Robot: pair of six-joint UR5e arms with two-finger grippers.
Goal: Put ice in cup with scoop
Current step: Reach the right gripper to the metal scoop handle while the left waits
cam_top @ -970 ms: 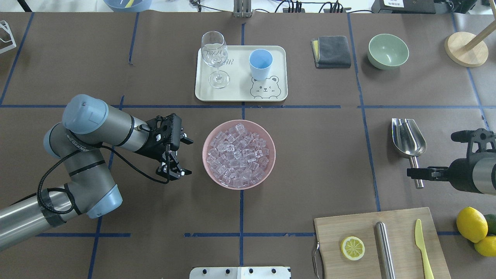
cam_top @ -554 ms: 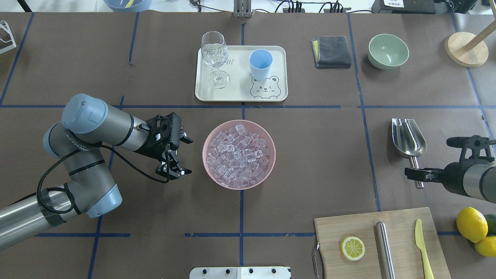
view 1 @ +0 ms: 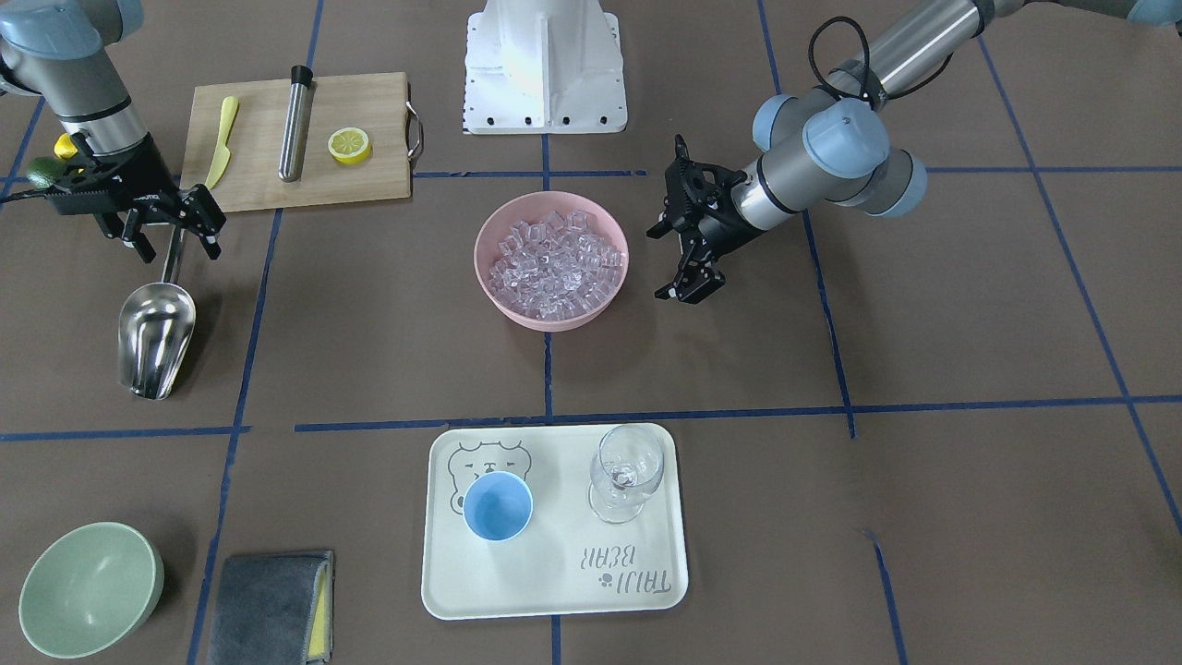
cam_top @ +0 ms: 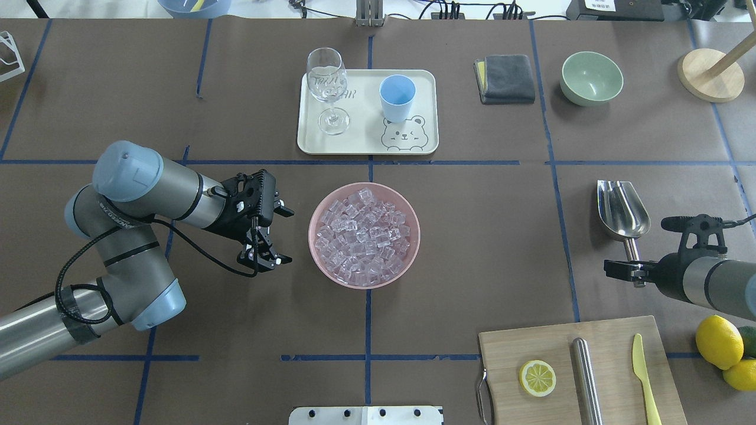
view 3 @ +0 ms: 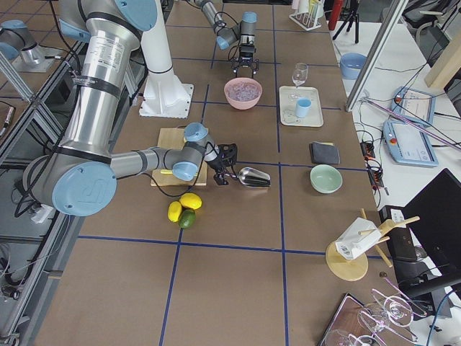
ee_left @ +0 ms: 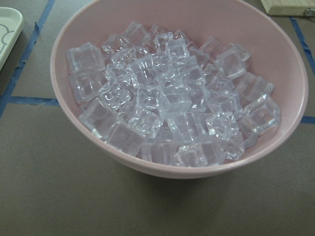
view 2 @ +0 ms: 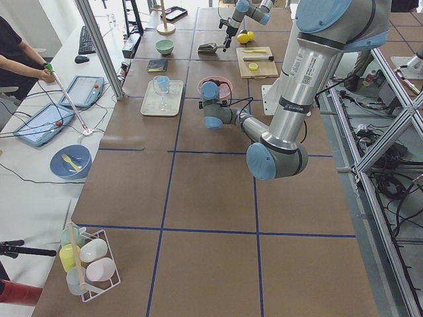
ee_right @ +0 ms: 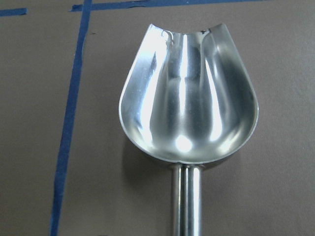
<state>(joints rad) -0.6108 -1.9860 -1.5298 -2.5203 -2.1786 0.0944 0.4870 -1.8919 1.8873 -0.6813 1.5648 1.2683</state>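
The ice (cam_top: 364, 235) is a heap of clear cubes in a pink bowl (cam_top: 312, 236) at the table's middle; it fills the left wrist view (ee_left: 167, 98). The light-blue cup (cam_top: 397, 97) stands upright and empty on a cream tray (cam_top: 366, 144) beyond the bowl. The steel scoop (cam_top: 622, 211) lies flat at the right, trough away from the robot; it also shows in the right wrist view (ee_right: 189, 118). My right gripper (view 1: 174, 242) is open, its fingers on either side of the scoop's handle. My left gripper (cam_top: 287, 236) is open and empty just left of the bowl.
A wine glass (cam_top: 326, 88) stands on the tray beside the cup. A grey cloth (cam_top: 505, 78) and a green bowl (cam_top: 591, 77) are at the back right. A cutting board (cam_top: 531, 342) with a lemon slice, a steel tube and a yellow knife is at the front right, lemons (cam_top: 717, 341) beside it.
My right gripper has moved down toward the table, over the handle's end. My left arm has barely shifted. Nothing was taken hold of.
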